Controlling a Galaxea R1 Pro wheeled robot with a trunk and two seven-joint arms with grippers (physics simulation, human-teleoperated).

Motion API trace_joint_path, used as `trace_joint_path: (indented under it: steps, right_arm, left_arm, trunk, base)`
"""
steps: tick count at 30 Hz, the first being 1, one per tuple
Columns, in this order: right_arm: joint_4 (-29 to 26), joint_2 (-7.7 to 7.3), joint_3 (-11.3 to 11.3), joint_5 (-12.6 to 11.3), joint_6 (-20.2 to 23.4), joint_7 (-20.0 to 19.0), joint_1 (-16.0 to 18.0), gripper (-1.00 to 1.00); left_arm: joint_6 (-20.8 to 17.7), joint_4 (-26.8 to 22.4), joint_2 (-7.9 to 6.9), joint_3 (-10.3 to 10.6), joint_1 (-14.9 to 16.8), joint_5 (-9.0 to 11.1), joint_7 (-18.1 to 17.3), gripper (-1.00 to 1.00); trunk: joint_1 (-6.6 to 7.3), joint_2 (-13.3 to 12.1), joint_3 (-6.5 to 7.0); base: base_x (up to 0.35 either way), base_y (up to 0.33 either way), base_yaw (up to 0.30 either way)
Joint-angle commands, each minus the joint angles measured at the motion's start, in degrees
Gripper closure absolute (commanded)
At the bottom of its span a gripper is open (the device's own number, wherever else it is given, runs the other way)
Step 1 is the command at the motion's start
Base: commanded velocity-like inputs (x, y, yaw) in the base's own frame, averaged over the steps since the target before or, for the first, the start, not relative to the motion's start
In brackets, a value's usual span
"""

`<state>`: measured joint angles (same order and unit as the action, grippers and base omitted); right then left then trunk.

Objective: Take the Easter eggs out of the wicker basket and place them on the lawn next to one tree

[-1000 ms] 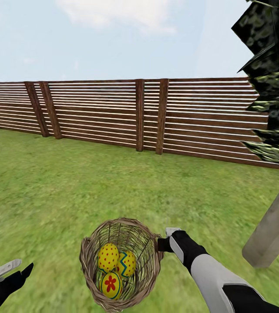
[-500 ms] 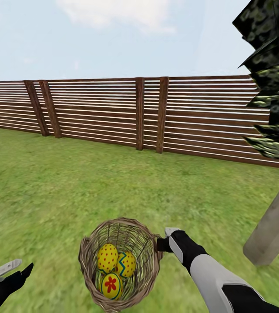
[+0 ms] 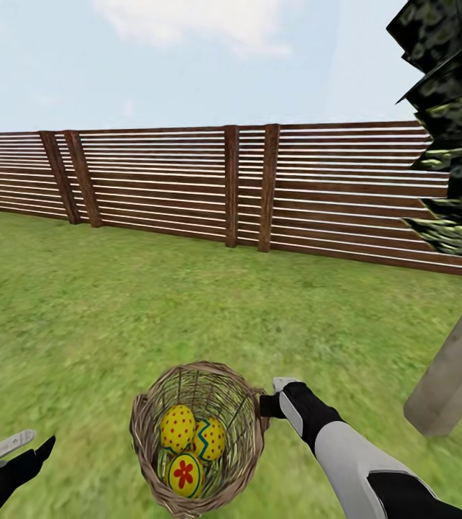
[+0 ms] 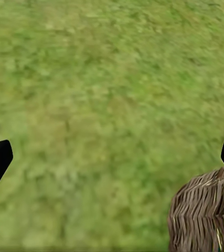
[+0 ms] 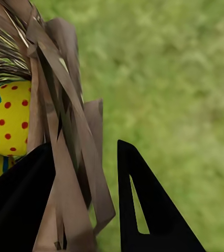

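Right gripper (image 3: 268, 404) is clamped on the rim of the wicker basket (image 3: 241, 404), in which all three Easter eggs (image 3: 187, 443) are seen at 6 o'clock, so nothing is yet placed by the tree (image 3: 452, 375) at 4 o'clock, while the left gripper (image 3: 11, 445) is held apart.

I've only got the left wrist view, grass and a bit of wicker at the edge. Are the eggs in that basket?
Observer: Yes, the head view shows all three eggs inside the wicker basket.
Operator: Is the right arm anywhere near it?
Observer: The right gripper is clamped on the basket's rim, one finger inside the wall and one outside.
Operator: Any tree close by?
Observer: A tree with a thick pale trunk stands on the lawn to the robot's right of the basket.
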<state>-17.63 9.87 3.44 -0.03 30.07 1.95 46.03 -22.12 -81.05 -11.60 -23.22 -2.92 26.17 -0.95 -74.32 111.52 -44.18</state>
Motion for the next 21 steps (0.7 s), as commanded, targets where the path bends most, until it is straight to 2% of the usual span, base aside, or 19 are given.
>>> trace_joint_path:
  steps: [1,21]
  right_arm:
    - [-0.1,0.07,0.5,-0.6,0.2,0.2,0.0,1.0]
    - [-0.1,0.07,0.5,-0.6,0.2,0.2,0.0,1.0]
  left_arm:
    - [-0.3,-0.1,0.0,-0.1,0.0,0.4,-0.1,-1.0]
    - [-0.3,-0.1,0.0,-0.1,0.0,0.4,-0.2,-1.0]
  trunk:
    - [-0.22,0.4,-0.23]
    - [-4.61,8.5,-3.82]
  base:
    - [0.0,0.0,0.0]
    - [0.0,0.0,0.0]
